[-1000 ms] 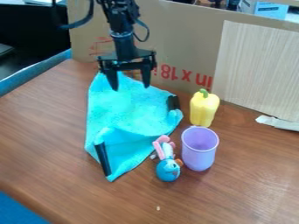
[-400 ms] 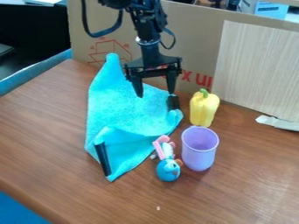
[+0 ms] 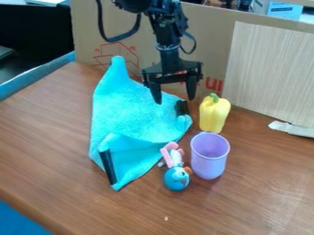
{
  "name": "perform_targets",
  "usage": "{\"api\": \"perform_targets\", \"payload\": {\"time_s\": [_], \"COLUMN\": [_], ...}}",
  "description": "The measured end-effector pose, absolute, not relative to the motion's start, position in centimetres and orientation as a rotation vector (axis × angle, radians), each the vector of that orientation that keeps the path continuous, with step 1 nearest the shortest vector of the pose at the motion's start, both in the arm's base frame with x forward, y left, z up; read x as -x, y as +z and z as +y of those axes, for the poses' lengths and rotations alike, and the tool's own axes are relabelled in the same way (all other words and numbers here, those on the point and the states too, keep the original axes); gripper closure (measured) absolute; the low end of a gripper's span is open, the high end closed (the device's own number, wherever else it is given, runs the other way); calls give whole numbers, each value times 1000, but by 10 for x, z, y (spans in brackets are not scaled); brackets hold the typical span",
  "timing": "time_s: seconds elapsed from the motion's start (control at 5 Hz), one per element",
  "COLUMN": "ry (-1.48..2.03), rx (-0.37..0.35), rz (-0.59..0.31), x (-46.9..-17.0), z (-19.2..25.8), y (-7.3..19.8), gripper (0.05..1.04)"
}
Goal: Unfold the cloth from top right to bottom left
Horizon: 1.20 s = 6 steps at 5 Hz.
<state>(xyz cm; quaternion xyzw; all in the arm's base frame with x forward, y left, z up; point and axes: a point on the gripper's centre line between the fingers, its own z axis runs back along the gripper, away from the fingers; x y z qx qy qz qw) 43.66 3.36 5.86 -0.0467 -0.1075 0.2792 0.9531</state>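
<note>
- Hanging over the right upper edge of the turquoise cloth (image 3: 131, 108) in the camera view, the black two-finger gripper (image 3: 174, 99) has its fingers spread well apart, with nothing between them; whether a fingertip touches the cloth, I cannot tell.
- The cloth lies on the wooden table (image 3: 251, 197), only partly spread: it narrows to a tip at its far end, is folded and rumpled across its near part, and ends in a pointed corner at the bottom.
- One black strip (image 3: 107, 166) runs along the cloth's lower left side, and a second black strip (image 3: 182, 108) sits at its right corner, just below the gripper.
- Just right of the cloth's lower edge is a small blue, white and pink toy (image 3: 176, 179).
- Farther right of the cloth, beyond the toy, stands a purple cup (image 3: 209, 158), its open mouth facing up.
- To the right of the cloth's right corner stands a yellow bell pepper (image 3: 213, 114) with a green stem.
- Behind the cloth rises a cardboard sheet (image 3: 215, 50) with red print, and to the cloth's far right a pale wood-grain panel (image 3: 270, 69) leans upright in front of the cardboard.
</note>
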Motion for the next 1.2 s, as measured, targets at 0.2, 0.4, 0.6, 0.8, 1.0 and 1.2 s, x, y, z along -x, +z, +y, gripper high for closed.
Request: {"api": "perform_targets", "payload": {"time_s": [0.2, 0.4, 0.6, 0.8, 1.0, 1.2], "ry": [579, 583, 576, 579, 581, 587], "rx": [84, 73, 68, 70, 66, 63], "rz": [-210, -218, -229, -244, -243, -248], "x": [-437, -441, -444, -444, -439, -437], "z": [32, 32, 29, 29, 29, 30], "y": [49, 44, 47, 42, 34, 34], "gripper": [83, 133, 455, 746, 928, 1020]}}
